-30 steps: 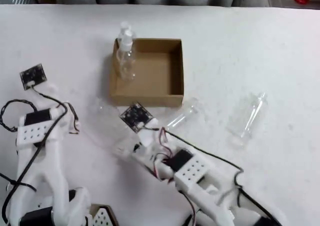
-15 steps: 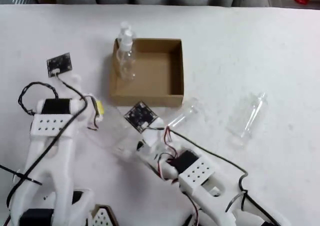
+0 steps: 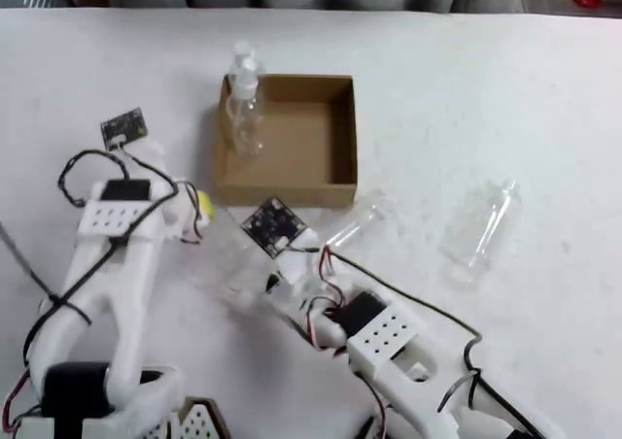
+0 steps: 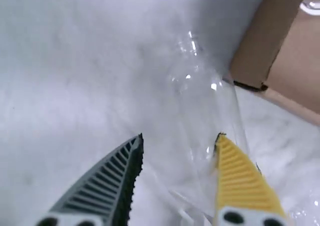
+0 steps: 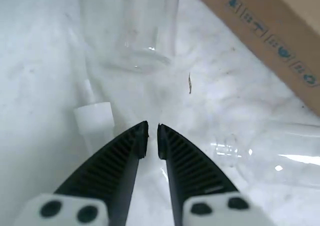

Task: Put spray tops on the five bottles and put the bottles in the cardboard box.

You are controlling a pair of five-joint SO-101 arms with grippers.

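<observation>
A clear bottle [image 3: 225,254] without a top lies on the white table [image 3: 486,89] just in front of the cardboard box [image 3: 292,182]. My left gripper [image 4: 180,136] is open over this bottle [image 4: 205,111], whose side lies against the yellow finger [image 4: 240,181]; in the high view the left gripper [image 3: 194,211] is by the box's front left corner. My right gripper [image 5: 152,133] is shut, with nothing seen between its tips, beside a white spray top [image 5: 95,118]. Two bottles with spray tops stand in the box's back left corner.
Two more topless clear bottles lie right of the box, one near its front right corner [image 3: 355,220] and one farther out [image 3: 481,225]. The box's front wall [image 5: 260,36] is close behind the right gripper. Open table lies at the far right.
The left arm has swung right and forward, bringing its gripper up to the lying bottle near the box's corner. The right arm shifted slightly and has kept still since.
</observation>
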